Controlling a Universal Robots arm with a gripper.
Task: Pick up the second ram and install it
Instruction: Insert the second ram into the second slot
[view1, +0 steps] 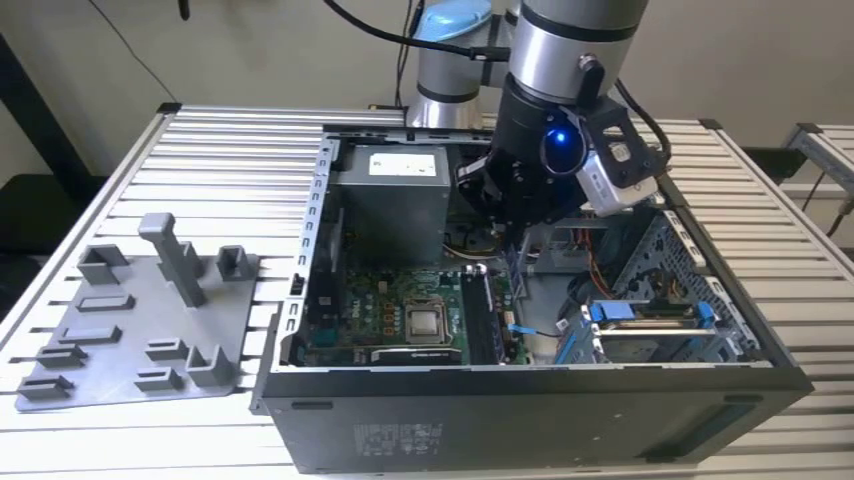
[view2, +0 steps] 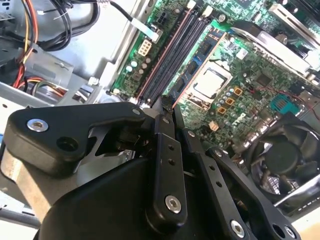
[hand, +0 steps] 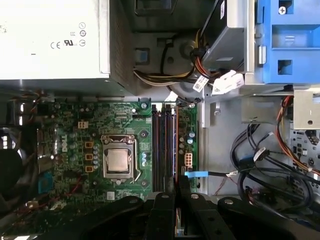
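Slatted metal table (view1: 227, 160) carries an open PC case (view1: 534, 420); beside its CPU socket (hand: 119, 162), my pincer (hand: 176, 186) pinches the second ram (hand: 176, 145) edge-on.

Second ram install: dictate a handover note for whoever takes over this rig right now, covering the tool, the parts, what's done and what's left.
The tool is shut on the second ram, high inside the open PC case.
The second ram is held on edge, lined up lengthwise with the memory slots beside the processor, and sits well above them.
Done: the ram is picked up and carried into the case.
Left: it is not yet seated in a slot. I cannot tell whether another stick already sits in the slots.
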